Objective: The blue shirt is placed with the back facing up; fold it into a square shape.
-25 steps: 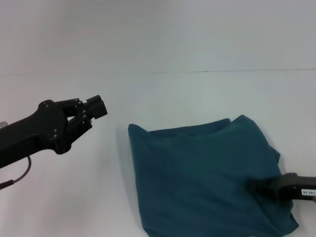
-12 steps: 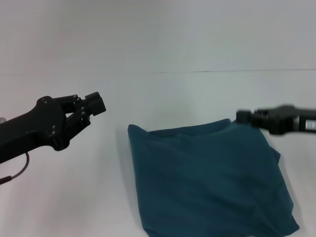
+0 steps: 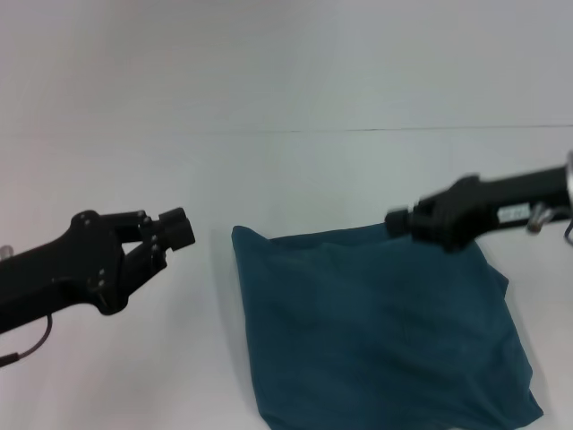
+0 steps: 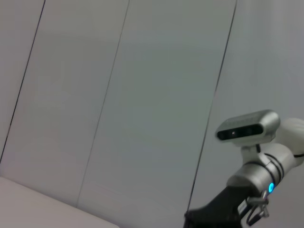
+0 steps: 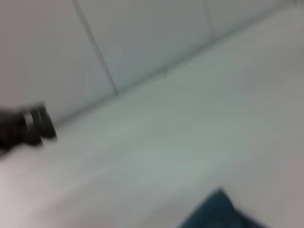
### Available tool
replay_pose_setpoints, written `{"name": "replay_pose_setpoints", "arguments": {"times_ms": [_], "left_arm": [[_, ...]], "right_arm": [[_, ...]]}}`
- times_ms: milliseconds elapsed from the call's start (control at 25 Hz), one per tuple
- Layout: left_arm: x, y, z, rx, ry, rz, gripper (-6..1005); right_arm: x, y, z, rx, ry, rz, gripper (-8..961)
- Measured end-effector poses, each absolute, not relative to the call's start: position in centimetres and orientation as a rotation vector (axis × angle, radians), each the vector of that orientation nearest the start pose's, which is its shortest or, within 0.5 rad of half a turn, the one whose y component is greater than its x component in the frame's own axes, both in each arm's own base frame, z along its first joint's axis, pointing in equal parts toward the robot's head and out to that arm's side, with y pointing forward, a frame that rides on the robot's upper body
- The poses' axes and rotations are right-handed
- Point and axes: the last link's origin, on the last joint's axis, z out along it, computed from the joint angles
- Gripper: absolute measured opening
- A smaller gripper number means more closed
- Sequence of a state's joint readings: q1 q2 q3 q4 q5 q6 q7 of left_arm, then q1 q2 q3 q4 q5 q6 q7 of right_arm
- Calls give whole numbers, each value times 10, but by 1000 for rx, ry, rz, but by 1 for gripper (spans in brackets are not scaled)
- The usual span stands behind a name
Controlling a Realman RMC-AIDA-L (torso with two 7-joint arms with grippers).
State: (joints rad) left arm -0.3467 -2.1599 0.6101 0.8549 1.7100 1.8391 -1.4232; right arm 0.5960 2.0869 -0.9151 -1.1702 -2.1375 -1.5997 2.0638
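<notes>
right gripper [image 3: 394,220]: lifted off the blue shirt [image 3: 380,327], now above its far edge; finger state unclear
left gripper [image 3: 175,230]: pressed together, empty, beside shirt's left edge
fold: looks near-square, likely finished

A plain white desk [image 3: 295,179] fills the lower part of the head view. Behind the desk rises a pale wall [image 3: 286,63], meeting it along a thin dark seam. The wall [image 4: 118,95] shows narrow dark panel lines.
</notes>
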Motion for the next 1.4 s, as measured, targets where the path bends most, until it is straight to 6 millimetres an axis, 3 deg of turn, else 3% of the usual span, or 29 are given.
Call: {"name": "replay_pose_setpoints", "arguments": {"times_ms": [200, 920, 1400], "left_arm": [[-253, 275, 37, -2513, -494, -1188, 120], [-267, 271, 24, -2513, -525, -1103, 119], [-270, 269, 20, -2522, -528, -1085, 119]], "right_arm": [[197, 363, 14, -2806, 842, 225, 31], [223, 369, -16, -2785, 947, -18, 31], [230, 386, -13, -2674, 928, -50, 32]]}}
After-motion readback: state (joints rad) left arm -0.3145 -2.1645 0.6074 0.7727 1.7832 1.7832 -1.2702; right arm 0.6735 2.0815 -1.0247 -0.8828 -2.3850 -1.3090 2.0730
